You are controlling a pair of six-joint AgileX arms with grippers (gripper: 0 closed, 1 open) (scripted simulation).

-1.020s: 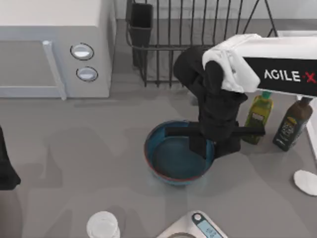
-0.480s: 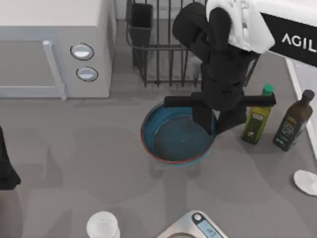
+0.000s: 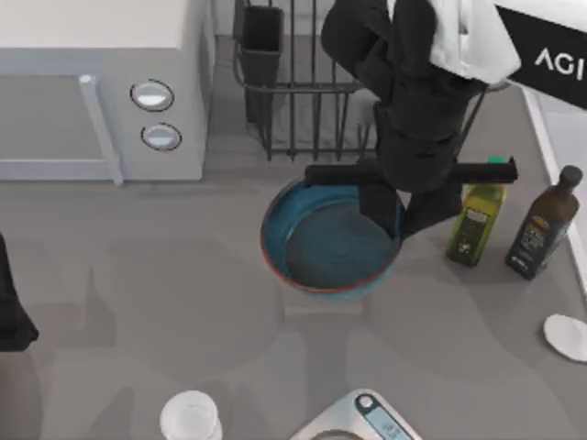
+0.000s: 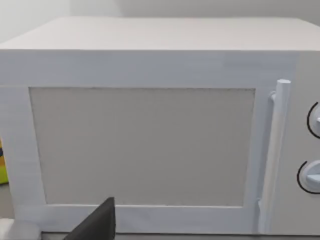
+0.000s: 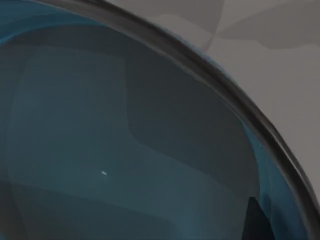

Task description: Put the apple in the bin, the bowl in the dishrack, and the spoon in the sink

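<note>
The blue bowl [image 3: 326,247] with its reddish rim hangs a little above the grey table, just in front of the black wire dishrack [image 3: 307,101]. My right gripper [image 3: 401,215] is shut on the bowl's right rim, one finger inside and one outside. The right wrist view looks into the bowl's bluish inside [image 5: 125,150]. The spoon [image 3: 567,335] lies as a pale oval at the right edge. The sink's light rim [image 3: 539,128] runs along the far right. The apple and the bin are out of view. My left arm [image 3: 9,307] stays parked at the left edge.
A white microwave [image 3: 101,92] with two round knobs stands at the back left, close in front of the left wrist camera [image 4: 150,140]. A green bottle [image 3: 477,225] and a dark bottle [image 3: 543,229] stand right of the bowl. A white cup [image 3: 191,418] and a scale [image 3: 362,420] sit at the front edge.
My right gripper has lifted the bowl and carried it back toward the dishrack. The left arm has not moved.
</note>
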